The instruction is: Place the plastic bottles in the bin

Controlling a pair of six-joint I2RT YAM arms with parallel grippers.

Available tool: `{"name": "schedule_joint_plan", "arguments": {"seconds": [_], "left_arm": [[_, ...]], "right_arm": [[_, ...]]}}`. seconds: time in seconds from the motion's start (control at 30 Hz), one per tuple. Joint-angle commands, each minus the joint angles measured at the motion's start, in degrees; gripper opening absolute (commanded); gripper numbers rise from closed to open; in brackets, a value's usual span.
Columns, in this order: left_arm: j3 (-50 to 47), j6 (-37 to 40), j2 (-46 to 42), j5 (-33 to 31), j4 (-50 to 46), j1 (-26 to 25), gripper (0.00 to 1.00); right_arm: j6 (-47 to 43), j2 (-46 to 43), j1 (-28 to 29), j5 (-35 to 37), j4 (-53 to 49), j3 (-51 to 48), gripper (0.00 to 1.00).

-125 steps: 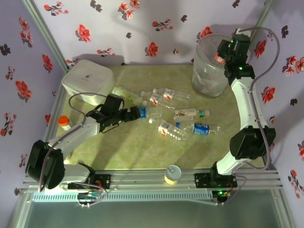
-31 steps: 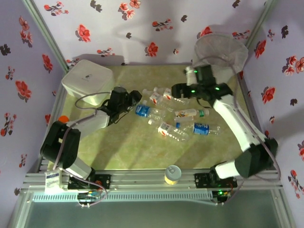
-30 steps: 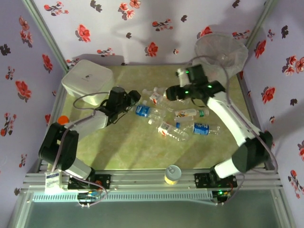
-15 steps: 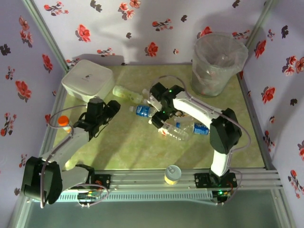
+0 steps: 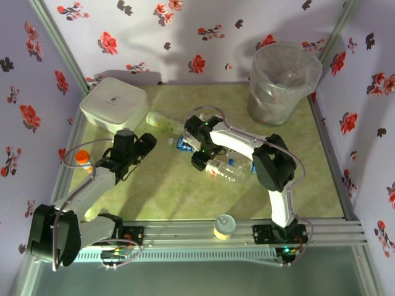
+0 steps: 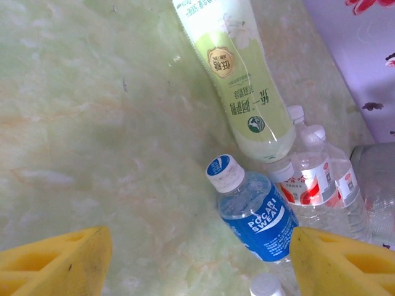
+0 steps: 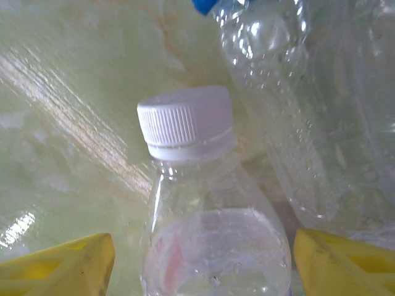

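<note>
– Yellow fingers (image 7: 55, 262) of the right hand (image 7: 203, 259) stand wide, one on each side of a white-capped bottle (image 7: 197, 203). Are they gripping it?
– Not that I can see; there's a gap on the left side. The bottle lies lengthwise away from the hand, cap at the far end, so the fingers cross its long axis. Closing should be enough, I'd say.
– Any label?
– A reddish smear through the plastic, unreadable. A blue-capped clear bottle (image 7: 278, 92) lies just beside it.
– And the left hand (image 6: 197, 259)?
– Wide too, with bare tabletop (image 6: 92, 123) between its fingers. Ahead and to its right are a blue bottle (image 6: 253, 213) reading POCARI SWEAT, a green-labelled one (image 6: 237, 80) with Chinese print, and two red-labelled ones (image 6: 315, 185).
– Where's the bin (image 5: 271, 102)?
– At the far right corner of the tabletop, well apart from the bottles in the middle. The right hand is the nearer one to it.
</note>
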Motion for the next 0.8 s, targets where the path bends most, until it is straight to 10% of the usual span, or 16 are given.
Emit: {"name": "schedule_joint_plan", "arguments": {"seconds": [0.0,0.47,0.77], "left_arm": [[-0.6,1.1,-1.1,0.5,-0.3,0.6,0.77],[-1.9,0.6,-0.7,0.4,0.7,0.9,0.77],[-1.0,1.3,0.6,0.6,1.1,1.4,0.77]], "right_arm": [[1.1,0.8,0.0,-1.0,2.3,-0.3,0.76],[1.4,2.4,0.2,-1.2,2.2,1.2,0.6],[1.8,-11.8,-2.7,-4.7,0.3,9.0,0.59]]}}
